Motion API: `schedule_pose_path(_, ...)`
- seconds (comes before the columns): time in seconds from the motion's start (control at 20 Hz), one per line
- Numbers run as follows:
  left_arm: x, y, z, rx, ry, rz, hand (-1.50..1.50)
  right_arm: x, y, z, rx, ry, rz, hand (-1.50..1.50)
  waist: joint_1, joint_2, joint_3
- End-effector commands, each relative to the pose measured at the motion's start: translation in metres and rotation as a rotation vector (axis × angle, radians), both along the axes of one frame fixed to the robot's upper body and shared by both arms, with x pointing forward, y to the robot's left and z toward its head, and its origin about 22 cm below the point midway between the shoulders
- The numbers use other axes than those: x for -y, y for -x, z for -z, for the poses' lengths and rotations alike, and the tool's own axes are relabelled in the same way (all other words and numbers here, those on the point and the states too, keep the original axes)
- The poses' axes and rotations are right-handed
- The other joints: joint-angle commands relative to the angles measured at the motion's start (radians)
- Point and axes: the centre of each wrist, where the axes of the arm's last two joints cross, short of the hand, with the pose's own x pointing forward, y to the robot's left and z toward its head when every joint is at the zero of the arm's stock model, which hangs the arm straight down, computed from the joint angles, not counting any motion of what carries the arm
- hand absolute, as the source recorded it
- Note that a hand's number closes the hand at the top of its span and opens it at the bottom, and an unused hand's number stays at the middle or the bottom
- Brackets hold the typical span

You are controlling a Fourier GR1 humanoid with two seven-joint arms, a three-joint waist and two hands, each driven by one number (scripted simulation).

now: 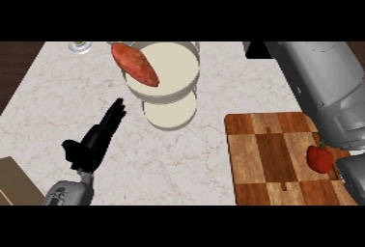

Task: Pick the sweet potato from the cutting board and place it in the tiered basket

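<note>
- Two arms show from our side; our left hand [91, 142] hovers over the counter [214, 106] near its left edge, fingers straight and pointing toward the far edge, holding nothing.
- Our right forearm [324, 91] crosses the right side of the view, from the far edge down past the board's right edge; its hand is hidden from us, so we cannot tell whether it is open or closed.
- We see the potato [134, 63] lying tilted across the far-left rim of the basket's upper tier [175, 65], one end over the rim toward the counter's far edge, the other end resting on the tier.
- We see the basket near the middle of the far edge, with its smaller lower tier [170, 113] showing just in front of the upper one.
- We see the board [274, 164] at the counter's near right corner, well apart from the basket.
- We see a red pepper [320, 158] on the board beside its right edge, just next to the right arm.
- We see a small round object [80, 46] at the far left corner; we cannot tell what it is.
- We see a tan block [16, 182] at the near left edge, partly cut off.
</note>
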Motion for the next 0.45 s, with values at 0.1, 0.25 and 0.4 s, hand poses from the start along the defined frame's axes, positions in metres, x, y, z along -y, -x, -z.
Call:
schedule_pose_path(0.1,-0.010,0.000,0.005,-0.012,0.005,-0.023,0.00,0.114,0.008,-0.002,0.096,-0.101,0.048,-1.50,-0.020,-0.003,-0.002)
schedule_pose_path(0.25,-0.007,-0.001,0.002,-0.003,-0.004,-0.043,0.00,0.180,0.020,0.012,0.090,-0.095,0.068,-1.50,-0.008,0.002,-0.001)
schedule_pose_path(0.4,-0.002,0.004,0.007,-0.007,-0.017,-0.013,0.00,0.228,0.035,0.003,0.077,-0.073,0.026,-1.50,0.000,0.003,-0.002)
